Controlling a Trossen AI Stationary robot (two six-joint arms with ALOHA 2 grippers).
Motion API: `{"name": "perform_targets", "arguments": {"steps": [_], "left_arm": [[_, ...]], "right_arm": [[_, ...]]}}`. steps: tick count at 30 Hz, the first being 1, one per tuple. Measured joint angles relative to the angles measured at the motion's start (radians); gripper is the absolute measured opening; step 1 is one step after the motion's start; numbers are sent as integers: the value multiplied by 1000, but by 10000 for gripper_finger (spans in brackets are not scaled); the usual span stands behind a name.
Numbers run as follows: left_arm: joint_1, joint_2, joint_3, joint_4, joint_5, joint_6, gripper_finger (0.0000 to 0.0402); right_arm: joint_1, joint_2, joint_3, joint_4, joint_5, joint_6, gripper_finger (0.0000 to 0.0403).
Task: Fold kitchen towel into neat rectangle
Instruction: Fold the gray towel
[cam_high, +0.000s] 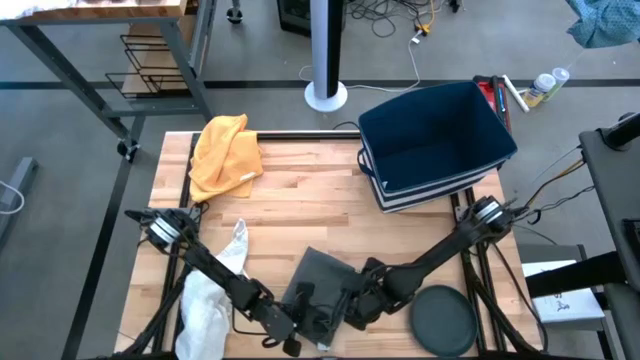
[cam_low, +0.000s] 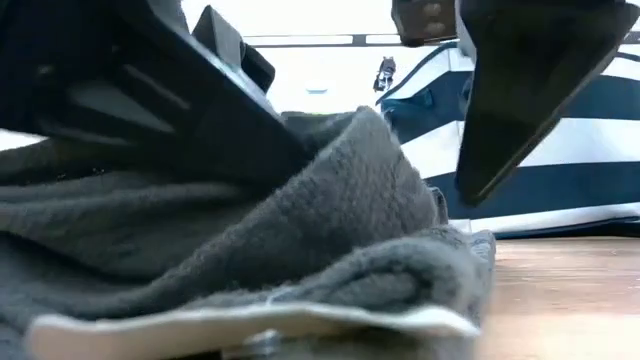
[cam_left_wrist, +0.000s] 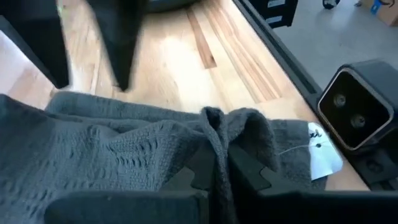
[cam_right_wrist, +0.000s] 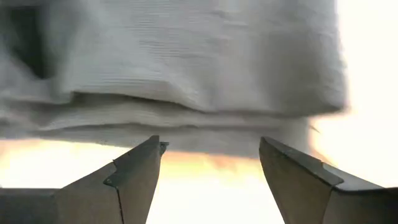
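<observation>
Closest to the low camera is the grey kitchen towel (cam_low: 300, 230), bunched at the table's (cam_high: 300, 190) near edge between the two arms. It's crumpled, so I can't call a long axis; in the overhead view one corner points toward the far side. A white tag (cam_left_wrist: 323, 152) hangs off its hem, writing too small to read. The left gripper (cam_left_wrist: 217, 171) is pinched tight on a raised fold. The right gripper (cam_right_wrist: 211, 168) sits just beside the towel, fingers spread wide, holding nothing. Four cloths total: grey one, yellow one (cam_high: 226, 155), white one (cam_high: 212, 295), blue one off the table. One navy striped bin (cam_high: 435, 145), one dark round disc (cam_high: 445, 320).
</observation>
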Motion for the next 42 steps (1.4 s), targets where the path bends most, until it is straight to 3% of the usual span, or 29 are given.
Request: {"name": "perform_targets", "arguments": {"steps": [3, 6, 19, 23, 26, 34, 42], "left_arm": [[0, -20, 0, -7, 0, 20, 6], [0, -46, 0, -8, -1, 25, 8], [-12, -62, 0, -38, 0, 25, 7], [-13, -62, 0, -45, 1, 25, 7], [-13, -62, 0, -45, 1, 25, 8], [-15, -62, 0, -53, 2, 25, 8], [-17, -107, 0, -129, 2, 50, 8]], "right_arm": [[-21, -33, -28, -70, 22, 155, 257], [-53, -60, -65, -38, 33, 195, 254], [-165, -71, -171, 137, -42, 107, 247], [-185, -73, -207, 281, -146, 36, 234], [-193, -72, -238, 352, -166, 29, 220], [-197, -91, -249, 366, -165, 32, 148], [-196, -157, -249, 366, -92, -40, 11]]}}
